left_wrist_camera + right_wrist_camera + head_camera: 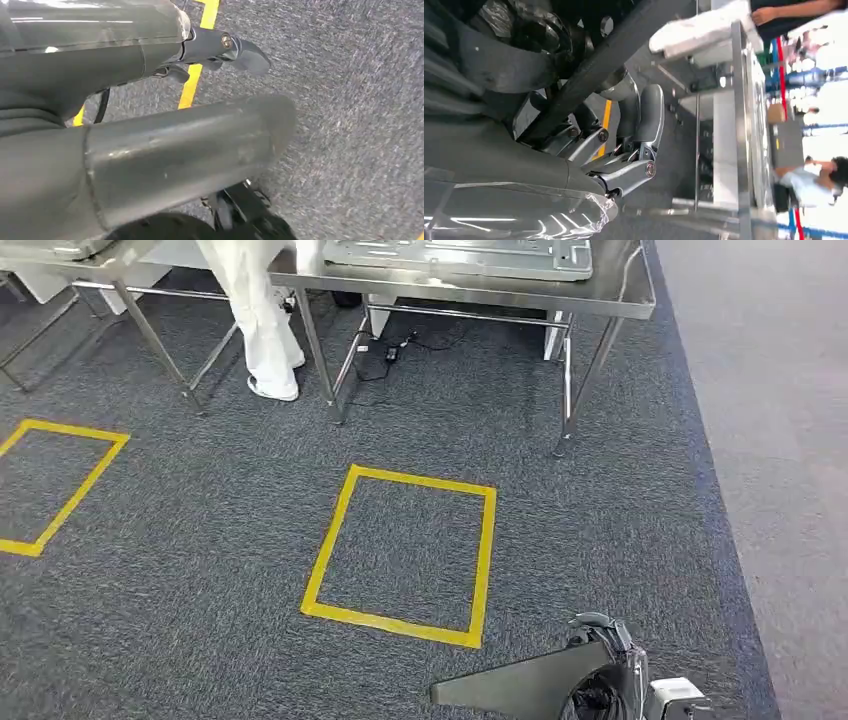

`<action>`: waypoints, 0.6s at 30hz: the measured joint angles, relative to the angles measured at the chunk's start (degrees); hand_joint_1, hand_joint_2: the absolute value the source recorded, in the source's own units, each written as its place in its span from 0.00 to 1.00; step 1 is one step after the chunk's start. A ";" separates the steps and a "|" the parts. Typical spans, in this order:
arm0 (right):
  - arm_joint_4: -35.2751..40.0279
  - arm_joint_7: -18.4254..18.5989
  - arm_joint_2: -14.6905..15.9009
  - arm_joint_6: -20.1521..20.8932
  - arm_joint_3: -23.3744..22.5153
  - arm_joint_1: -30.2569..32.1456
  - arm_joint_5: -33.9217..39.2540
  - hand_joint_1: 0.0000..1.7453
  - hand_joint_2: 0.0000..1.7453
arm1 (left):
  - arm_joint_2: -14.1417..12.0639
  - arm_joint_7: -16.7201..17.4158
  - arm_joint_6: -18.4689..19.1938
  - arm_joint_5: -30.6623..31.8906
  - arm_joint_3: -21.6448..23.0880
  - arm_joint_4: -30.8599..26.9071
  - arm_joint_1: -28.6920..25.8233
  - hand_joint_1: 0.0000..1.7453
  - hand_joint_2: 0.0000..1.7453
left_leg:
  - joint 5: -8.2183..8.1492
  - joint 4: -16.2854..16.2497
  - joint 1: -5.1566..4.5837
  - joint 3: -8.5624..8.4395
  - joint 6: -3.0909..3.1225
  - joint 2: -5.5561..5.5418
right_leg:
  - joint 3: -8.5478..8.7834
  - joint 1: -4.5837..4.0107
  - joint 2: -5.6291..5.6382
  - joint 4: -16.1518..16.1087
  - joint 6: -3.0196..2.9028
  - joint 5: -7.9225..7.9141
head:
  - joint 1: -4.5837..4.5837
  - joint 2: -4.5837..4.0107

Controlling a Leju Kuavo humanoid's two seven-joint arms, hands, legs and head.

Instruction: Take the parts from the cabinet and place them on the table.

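- Two yellow tape squares mark the grey carpet (pixel 560 510): one near the centre (pixel 400 552), one at the left edge (pixel 55 485).
- Right hand (pixel 624 145), right wrist view: fingers curled around a flat, dark, matt part (pixel 589 75) that runs as a long bar slantwise across the palm. Head view: the same part (pixel 520 685) appears at the near right as a dark wedge-shaped plate tapering to a point toward the left, just beside the near corner of the centre square, with the hand (pixel 605 660) at its wide end.
- Left hand (pixel 220 50), left wrist view: thick grey thumb and one darker finger extended over carpet and a yellow tape strip (pixel 197 55); nothing seen in its grasp, though the remaining fingers are hidden.
- Steel table (pixel 610 295), far centre to right, bears a shallow metal tray (pixel 460 255).
- Second table frame (pixel 150 330), far left.
- Person in white trousers and shoes (pixel 265 330) stands between the tables.
- Black cable (pixel 395 350) lies under the table.
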State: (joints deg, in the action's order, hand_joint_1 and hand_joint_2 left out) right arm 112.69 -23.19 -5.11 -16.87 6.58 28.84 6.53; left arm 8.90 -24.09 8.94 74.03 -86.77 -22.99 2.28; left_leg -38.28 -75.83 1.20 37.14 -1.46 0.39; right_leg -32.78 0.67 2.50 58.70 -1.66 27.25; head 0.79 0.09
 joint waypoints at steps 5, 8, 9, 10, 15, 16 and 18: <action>0.00 0.20 0.48 -0.81 0.70 -0.32 -1.01 1.00 1.00 | -1.03 -0.24 -0.94 0.09 0.02 1.09 0.46 0.00 0.00 | 9.18 18.02 -0.45 -6.46 1.81 -1.28 | 0.95 -0.69 1.68 0.41 0.61 1.17 | 0.00 0.00; 0.00 0.18 1.24 -1.31 1.29 -0.52 -1.99 1.00 1.00 | -1.55 -0.42 -1.33 0.26 0.02 1.79 0.56 0.00 0.00 | 9.21 18.71 -0.67 -6.65 2.74 -0.91 | 0.87 -0.50 1.76 1.25 1.87 -0.16 | 0.02 0.00; 0.07 0.20 1.42 -1.57 1.49 -0.67 -2.03 1.00 1.00 | -1.57 -0.44 -1.40 0.37 0.04 2.10 0.57 0.00 0.00 | 9.39 18.91 -0.53 -7.27 3.15 -0.85 | 0.89 -0.42 1.70 1.45 2.08 0.01 | 0.00 0.00; 0.06 0.20 1.88 -2.01 1.75 -0.85 -2.05 1.00 1.00 | -1.66 -0.46 -1.48 0.46 0.11 2.43 0.53 0.00 0.00 | 9.46 19.17 -0.34 -7.93 3.38 -0.62 | 0.67 -0.28 0.47 2.54 2.35 1.04 | 0.04 0.00; 0.04 0.22 2.86 -2.82 2.36 -1.28 -2.32 1.00 1.00 | -2.14 -0.50 -1.79 0.55 0.17 3.21 0.07 0.00 0.00 | 8.41 19.06 -0.33 -8.97 3.50 0.29 | -8.05 0.34 -1.90 17.35 3.71 7.95 | 0.02 0.00; 0.07 0.20 3.01 -2.99 2.47 -1.26 -2.36 1.00 1.00 | -2.19 -0.50 -1.81 0.59 0.20 3.39 0.00 0.00 0.00 | 8.00 19.05 -0.26 -9.50 3.30 0.39 | -7.87 0.60 -2.03 15.88 3.92 6.13 | 0.02 0.00; 0.07 0.22 3.26 -3.17 2.51 -1.24 -2.40 1.00 1.00 | -2.19 -0.50 -1.86 0.61 0.24 3.74 0.02 0.00 0.00 | 6.98 19.05 -0.01 -11.02 2.87 0.50 | -4.40 0.88 -2.50 7.30 4.09 -0.05 | 0.02 0.00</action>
State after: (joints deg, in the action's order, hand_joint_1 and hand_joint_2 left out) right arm 112.76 -22.97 -1.86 -20.04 9.09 27.59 4.13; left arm 6.71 -24.59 7.08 74.64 -86.53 -19.26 2.30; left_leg -31.30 -56.79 1.19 26.12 1.40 0.89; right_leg -37.19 1.55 0.00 66.00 2.43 27.20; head 0.81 0.09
